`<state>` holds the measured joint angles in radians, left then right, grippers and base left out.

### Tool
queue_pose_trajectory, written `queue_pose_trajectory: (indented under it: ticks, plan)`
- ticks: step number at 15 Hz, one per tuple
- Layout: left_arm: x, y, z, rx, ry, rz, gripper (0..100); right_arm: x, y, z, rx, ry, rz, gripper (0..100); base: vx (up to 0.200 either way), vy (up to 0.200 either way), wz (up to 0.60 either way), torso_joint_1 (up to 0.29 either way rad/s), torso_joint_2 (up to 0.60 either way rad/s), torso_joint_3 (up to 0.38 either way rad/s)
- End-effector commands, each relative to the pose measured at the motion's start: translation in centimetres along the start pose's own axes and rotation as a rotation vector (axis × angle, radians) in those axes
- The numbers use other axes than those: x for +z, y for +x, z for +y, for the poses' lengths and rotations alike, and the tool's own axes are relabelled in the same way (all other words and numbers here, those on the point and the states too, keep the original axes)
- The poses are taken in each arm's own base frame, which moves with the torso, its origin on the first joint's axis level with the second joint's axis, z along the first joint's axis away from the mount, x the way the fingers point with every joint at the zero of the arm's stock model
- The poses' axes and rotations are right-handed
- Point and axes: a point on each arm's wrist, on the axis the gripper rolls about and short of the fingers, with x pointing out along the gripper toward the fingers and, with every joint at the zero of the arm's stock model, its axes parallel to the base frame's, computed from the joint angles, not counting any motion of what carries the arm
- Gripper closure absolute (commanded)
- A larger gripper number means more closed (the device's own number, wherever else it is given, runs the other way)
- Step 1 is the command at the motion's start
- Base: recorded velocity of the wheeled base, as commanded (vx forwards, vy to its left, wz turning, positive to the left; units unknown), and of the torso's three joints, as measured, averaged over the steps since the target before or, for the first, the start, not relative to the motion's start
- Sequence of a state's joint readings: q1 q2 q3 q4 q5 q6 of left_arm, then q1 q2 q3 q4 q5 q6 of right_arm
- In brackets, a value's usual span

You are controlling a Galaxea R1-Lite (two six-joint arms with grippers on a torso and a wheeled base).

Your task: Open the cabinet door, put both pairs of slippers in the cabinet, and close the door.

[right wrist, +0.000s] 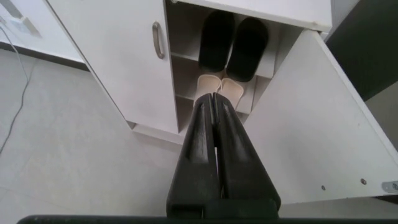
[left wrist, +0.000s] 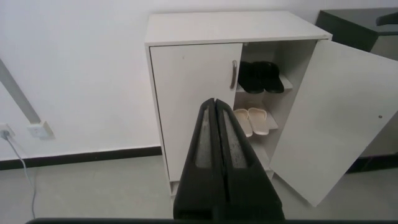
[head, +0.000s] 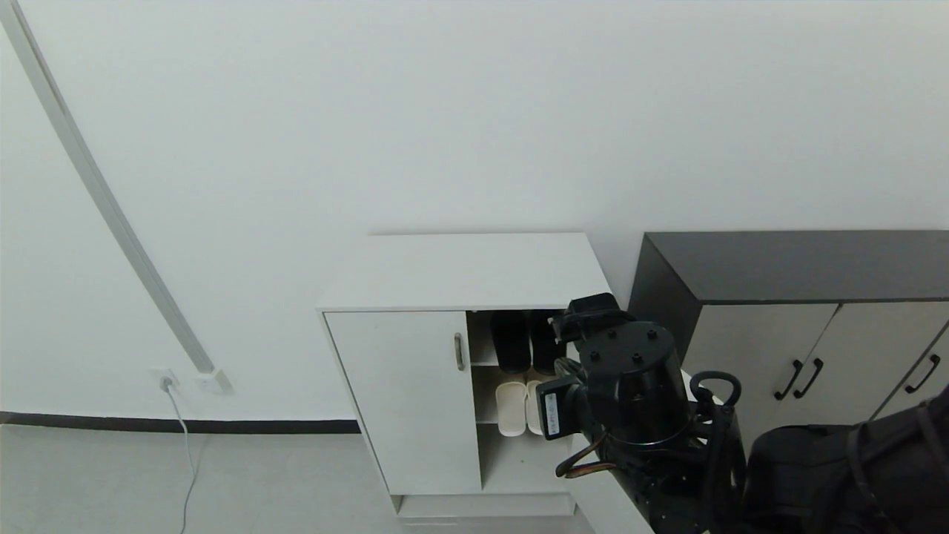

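Standing against the wall, a white flat-panelled cabinet (head: 460, 271) is noted with its left door (head: 404, 393) closed and its right door (left wrist: 336, 118) swung wide, the free edge projecting out over the floor (head: 222, 482). A slim vertical metal handle (head: 459, 351) is fitted at the closed door's inner edge. Inside the open half, a pair of black slippers (right wrist: 233, 43) is lodged on the upper shelf and a pair of cream slippers (left wrist: 255, 119) on the shelf below. Each pair is laid side by side, touching, with long axes running front to back; which end faces outward cannot be told. Free shelf space is seen below the cream pair. The left claw (left wrist: 215, 106) is held in front of the closed door, well apart from it, its fingers pressed together with nothing between them. The right claw (right wrist: 216, 99) is held before the open compartment, aimed at the cream pair, likewise pinched closed and empty. A dark-topped cabinet (head: 778, 267) stands just beside the open door, limiting room on that side.
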<state>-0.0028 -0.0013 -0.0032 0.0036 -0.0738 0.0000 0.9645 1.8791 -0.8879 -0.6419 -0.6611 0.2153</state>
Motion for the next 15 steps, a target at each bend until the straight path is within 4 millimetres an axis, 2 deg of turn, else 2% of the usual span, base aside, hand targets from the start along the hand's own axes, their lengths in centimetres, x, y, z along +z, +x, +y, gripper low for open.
queue_pose_trajectory:
  ticks: [1,6,12,15]
  plan:
    - [0.01,0.01,0.0,0.0,0.0,0.001,100,-0.07,-0.02,-0.01,0.0,-0.002,0.001,100,0.0,0.0,0.0,0.0,0.0,0.0]
    - [0.01,0.01,0.0,0.0,0.0,0.001,100,-0.35,-0.07,-0.11,0.002,-0.012,0.006,100,0.0,0.0,0.0,0.0,0.0,0.0]
    - [0.01,0.01,0.0,0.0,-0.003,0.001,100,-0.51,-0.12,-0.18,0.004,-0.021,-0.001,100,0.0,0.0,-0.6,0.004,0.0,0.001]
    - [0.01,0.01,0.0,0.0,-0.002,0.001,100,-0.99,-0.01,-0.27,0.007,-0.045,-0.03,100,0.0,0.0,0.0,0.0,0.0,0.0]
